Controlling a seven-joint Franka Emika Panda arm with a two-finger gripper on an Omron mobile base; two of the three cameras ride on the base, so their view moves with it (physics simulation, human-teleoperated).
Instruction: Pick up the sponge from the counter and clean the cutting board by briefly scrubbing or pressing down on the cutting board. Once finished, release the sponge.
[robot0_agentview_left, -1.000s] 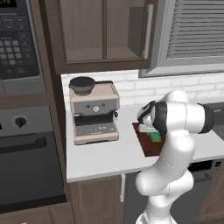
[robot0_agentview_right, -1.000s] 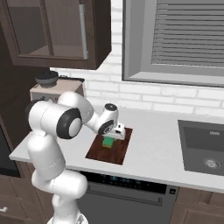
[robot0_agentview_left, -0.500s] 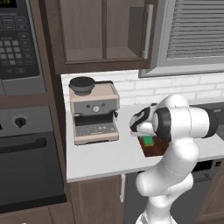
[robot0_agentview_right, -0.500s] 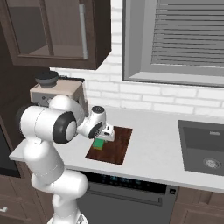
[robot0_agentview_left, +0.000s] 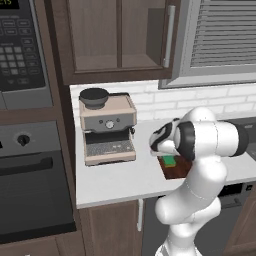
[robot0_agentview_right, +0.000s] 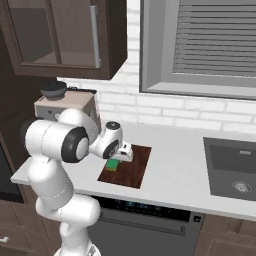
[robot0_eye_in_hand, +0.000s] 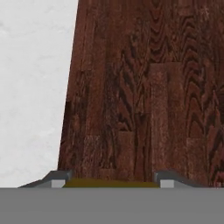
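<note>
I note the sink basin (robot0_agentview_right: 234, 170) set into the counter (robot0_agentview_right: 175, 172) at the right; its drain shows and I can make out nothing inside it. The coffee machine (robot0_agentview_left: 107, 129) stands at the counter's left end with a dark round part on top; whether anything sits in that I cannot tell. The upper cabinet (robot0_agentview_left: 117, 40) has a glass front through which I see a bare shelf. The cutting board (robot0_agentview_right: 126, 166) lies flat on the counter between the coffee machine and the sink, well apart from the basin. From the left base camera, the arm's wrist and elbow cover most of the board, leaving one corner. The sponge (robot0_agentview_right: 113, 164) is on the board near its left edge; its green top shows below the hand, with part of it hidden by the gripper body. In the hand camera I see a yellow strip between two grey finger tips at the bottom edge, the rest cut off, with the board's wood grain and the white counter beyond. The gripper (robot0_agentview_right: 119, 159) is clamped on the sponge, low over the board. The arm is folded, elbow raised, forearm reaching across and the hand pointed down.
</note>
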